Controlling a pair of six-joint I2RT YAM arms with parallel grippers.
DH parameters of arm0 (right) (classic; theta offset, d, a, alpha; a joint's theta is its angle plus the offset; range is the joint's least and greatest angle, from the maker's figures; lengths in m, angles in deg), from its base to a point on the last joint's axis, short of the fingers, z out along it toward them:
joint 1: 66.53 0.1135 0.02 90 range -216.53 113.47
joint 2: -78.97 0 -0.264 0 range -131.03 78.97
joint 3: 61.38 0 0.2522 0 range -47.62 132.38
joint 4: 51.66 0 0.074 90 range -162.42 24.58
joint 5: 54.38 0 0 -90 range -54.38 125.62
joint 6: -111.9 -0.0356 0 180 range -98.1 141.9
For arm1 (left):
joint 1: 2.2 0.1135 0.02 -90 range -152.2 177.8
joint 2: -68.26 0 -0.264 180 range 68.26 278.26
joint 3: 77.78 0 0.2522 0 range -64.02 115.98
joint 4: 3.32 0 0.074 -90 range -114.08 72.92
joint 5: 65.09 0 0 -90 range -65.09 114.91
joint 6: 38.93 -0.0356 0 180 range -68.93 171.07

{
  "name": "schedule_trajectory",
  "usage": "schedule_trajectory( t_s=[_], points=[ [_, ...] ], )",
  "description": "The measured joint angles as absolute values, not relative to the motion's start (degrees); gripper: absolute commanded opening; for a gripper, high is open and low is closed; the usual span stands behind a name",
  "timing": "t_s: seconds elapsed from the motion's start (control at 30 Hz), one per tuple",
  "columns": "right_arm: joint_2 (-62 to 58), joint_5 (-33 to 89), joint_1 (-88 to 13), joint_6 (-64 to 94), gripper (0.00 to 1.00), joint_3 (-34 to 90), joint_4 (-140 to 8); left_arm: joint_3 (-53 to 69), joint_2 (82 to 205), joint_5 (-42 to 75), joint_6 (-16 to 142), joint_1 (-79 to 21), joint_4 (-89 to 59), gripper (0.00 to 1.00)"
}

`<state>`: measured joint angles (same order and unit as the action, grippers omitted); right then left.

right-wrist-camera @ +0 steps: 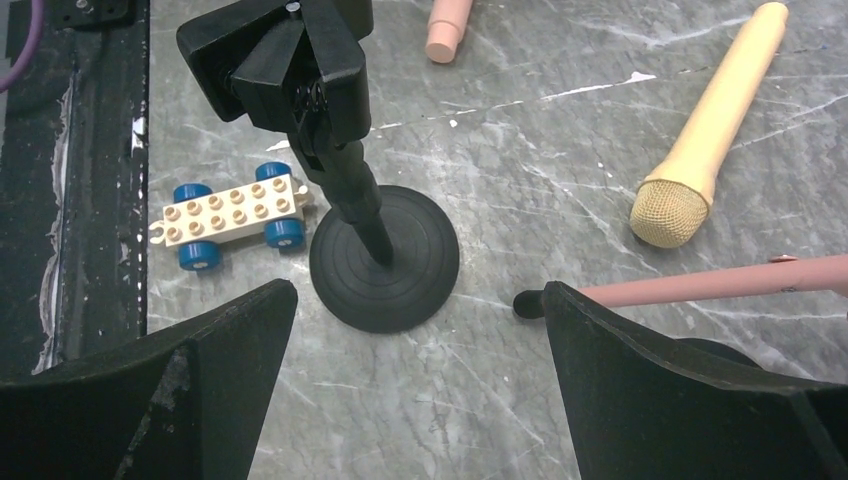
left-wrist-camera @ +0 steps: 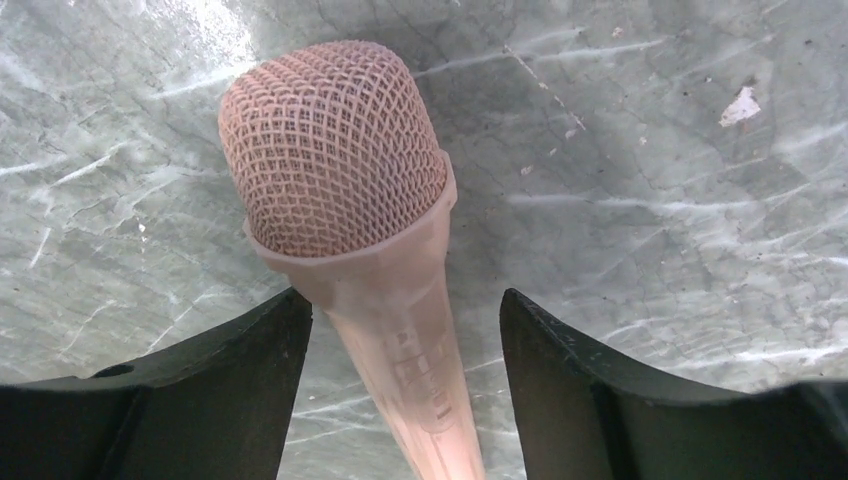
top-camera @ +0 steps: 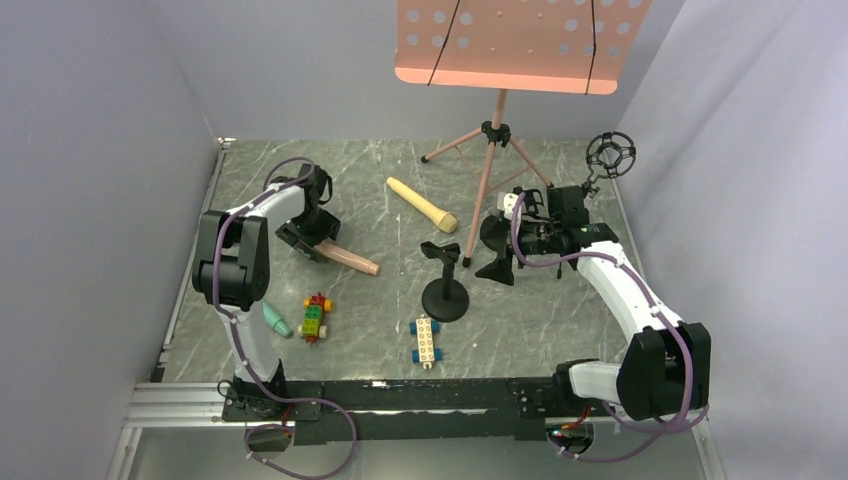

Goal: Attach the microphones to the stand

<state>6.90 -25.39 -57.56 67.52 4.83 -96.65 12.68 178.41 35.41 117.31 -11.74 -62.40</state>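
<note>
Overhead view: what I see looking down on the bench (top-camera: 560, 320).
Left arm (top-camera: 235, 265): reaches to the far left, its jaws over the head end of the pink microphone (top-camera: 352, 259).
Pink microphone: lies flat, tail pointing right toward the middle.
Yellow microphone (top-camera: 422, 204): lies flat near the middle, head toward the small black stand (top-camera: 444, 290).
Green microphone (top-camera: 277, 320): lies by the left arm, just beside a coloured brick car (top-camera: 316, 316).
White brick car (top-camera: 426, 340): just in front of the stand's round base.
Right arm (top-camera: 620, 290): its jaws sit to the right of the stand, near the pink music stand (top-camera: 505, 45) on its tripod.

Left wrist view: close on the pink microphone (left-wrist-camera: 335, 150).
Left jaws: open, straddling the handle; one finger (left-wrist-camera: 250, 370) looks to be at its side, while a gap shows at the other.

Right wrist view: looking down at the stand (right-wrist-camera: 385, 260).
Right jaws: spread wide, holding nothing.
Stand: upright, with its clip (right-wrist-camera: 290, 60) on top.
White brick car (right-wrist-camera: 230, 215): touching or nearly touching the base.
Yellow microphone (right-wrist-camera: 705, 130): lies to the right, apart from the stand.
Tripod leg (right-wrist-camera: 720, 282): runs in from the right.
</note>
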Motion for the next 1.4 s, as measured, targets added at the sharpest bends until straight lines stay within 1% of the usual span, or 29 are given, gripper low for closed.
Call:
schedule_trajectory(
  t_s=[0.03, 0.13, 0.27, 0.3, 0.4, 0.53, 0.7, 0.83, 0.93, 1.1, 1.23, 1.3, 1.4],
  points=[
    [6.86, -25.46, -57.56, 67.72, 1.00, 4.83, -96.86, 12.86, 178.71, 35.54, 117.46, -11.70, -62.53, 0.62],
    [6.66, -25.85, -57.56, 68.29, 1.00, 4.83, -97.54, 12.95, 179.35, 35.98, 118.01, -11.57, -63.08, 0.48],
    [6.53, -26.12, -57.56, 69.01, 1.00, 4.83, -98.66, 12.95, 179.41, 35.91, 118.27, -11.33, -63.80, 0.23],
    [6.53, -26.20, -57.56, 69.10, 1.00, 4.83, -98.79, 12.95, 179.39, 36.02, 118.03, -11.35, -63.63, 0.19],
    [6.53, -26.25, -57.56, 69.47, 1.00, 4.83, -98.90, 12.75, 179.13, 36.24, 117.94, -11.35, -63.36, 0.13],
    [6.53, -26.33, -57.56, 70.02, 1.00, 4.83, -99.47, 9.80, 176.20, 36.29, 114.79, -11.35, -60.09, 0.00],
    [6.53, -26.73, -57.56, 71.30, 1.00, 4.83, -100.80, 4.88, 165.77, 33.69, 102.36, -11.22, -52.98, 0.00],
    [6.11, -27.62, -57.56, 72.57, 1.00, 5.02, -102.59, 0.73, 152.99, 26.65, 89.88, -11.17, -43.93, 0.00],
    [5.46, -28.06, -57.56, 73.53, 1.00, 5.29, -103.82, -1.22, 145.58, 16.90, 80.00, -11.15, -35.85, 0.00],
    [5.09, -29.50, -56.99, 74.85, 1.00, 5.68, -105.78, -4.12, 140.22, -2.95, 66.53, -11.17, -23.17, 0.00],
    [6.73, -27.56, -55.18, 69.62, 1.00, 5.66, -102.11, -13.50, 133.69, -18.82, 59.67, -11.17, -10.47, 0.00],
    [8.39, -25.88, -54.41, 67.46, 1.00, 6.49, -101.28, -18.90, 129.10, -24.32, 56.76, -11.17, -6.47, 0.00],
    [8.69, -23.91, -53.65, 66.34, 1.00, 11.41, -102.94, -24.43, 123.22, -29.98, 52.94, -11.28, -2.21, 0.00]
  ],
)
